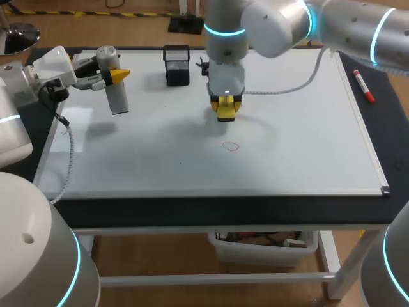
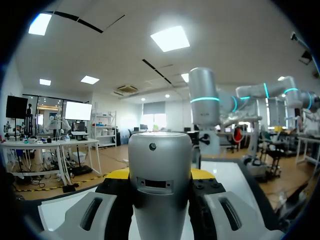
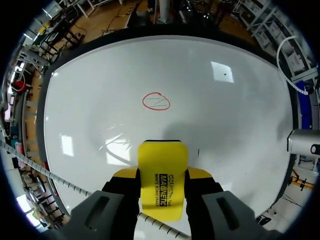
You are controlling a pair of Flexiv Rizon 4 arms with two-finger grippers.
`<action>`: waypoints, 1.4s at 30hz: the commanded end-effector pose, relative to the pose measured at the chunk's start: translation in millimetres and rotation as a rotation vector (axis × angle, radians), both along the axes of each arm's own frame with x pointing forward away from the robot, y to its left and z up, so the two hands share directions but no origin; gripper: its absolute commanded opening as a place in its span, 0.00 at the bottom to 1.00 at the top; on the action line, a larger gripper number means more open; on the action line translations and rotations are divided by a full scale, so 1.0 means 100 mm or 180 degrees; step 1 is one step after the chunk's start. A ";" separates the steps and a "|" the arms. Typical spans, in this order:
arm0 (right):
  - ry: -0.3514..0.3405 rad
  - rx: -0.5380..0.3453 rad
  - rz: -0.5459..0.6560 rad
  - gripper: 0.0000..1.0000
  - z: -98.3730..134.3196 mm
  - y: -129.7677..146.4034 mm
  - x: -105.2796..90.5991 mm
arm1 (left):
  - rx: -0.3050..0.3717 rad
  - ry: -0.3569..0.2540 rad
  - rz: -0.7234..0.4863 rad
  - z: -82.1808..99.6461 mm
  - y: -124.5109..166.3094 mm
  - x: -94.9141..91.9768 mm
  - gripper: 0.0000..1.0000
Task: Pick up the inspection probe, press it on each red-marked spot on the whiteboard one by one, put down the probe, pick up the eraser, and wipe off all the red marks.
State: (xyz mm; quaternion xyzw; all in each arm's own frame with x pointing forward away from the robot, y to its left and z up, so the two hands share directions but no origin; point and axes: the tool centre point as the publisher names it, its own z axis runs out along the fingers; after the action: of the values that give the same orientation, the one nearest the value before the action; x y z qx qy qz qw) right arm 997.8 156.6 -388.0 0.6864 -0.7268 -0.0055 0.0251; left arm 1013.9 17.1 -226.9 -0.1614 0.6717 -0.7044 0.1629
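My right jaws grip the eraser (image 1: 226, 107) over the whiteboard's (image 1: 307, 147) middle, just far-edge side of the red mark (image 1: 230, 146), while my left jaws clamp the probe (image 1: 114, 83) above its far-left corner.

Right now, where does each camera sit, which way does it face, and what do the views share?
Head view: above and behind, looking down on the whiteboard; both arms enter, left gripper holding the inspection probe, right gripper holding the eraser.
Left wrist view: on the left wrist, facing out level over the table; its fingers grip the inspection probe, right arm beyond.
Right wrist view: on the right wrist, facing down at the whiteboard; its fingers grip the eraser, red mark ahead.
Shared: head and right wrist views both show the red mark.
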 end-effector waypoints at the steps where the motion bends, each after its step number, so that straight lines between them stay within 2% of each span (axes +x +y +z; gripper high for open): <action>1: 0.0014 0.0072 -0.0084 0.00 0.03 -0.18 0.09 | -0.0007 -0.0012 -0.0001 0.00 0.00 0.00 0.00; 7: 0.0057 0.0167 -0.0297 0.00 0.01 -0.47 0.27 | -0.0007 -0.0012 -0.0001 0.00 0.00 0.00 0.00; 25: 0.0190 0.0052 -0.0903 0.00 -0.12 -1.57 0.72 | -0.0007 -0.0012 -0.0001 0.00 0.00 0.00 0.00; 42: 0.0254 -0.0015 -0.1229 0.00 -0.18 -2.28 0.97 | -0.0007 -0.0012 -0.0001 0.00 0.00 0.00 0.00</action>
State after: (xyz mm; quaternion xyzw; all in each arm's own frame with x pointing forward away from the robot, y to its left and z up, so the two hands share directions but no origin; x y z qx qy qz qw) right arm 1090.1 -64.1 -407.0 0.5341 -0.8434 -0.0306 0.0504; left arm 1013.9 17.0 -226.9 -0.1614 0.6717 -0.7044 0.1629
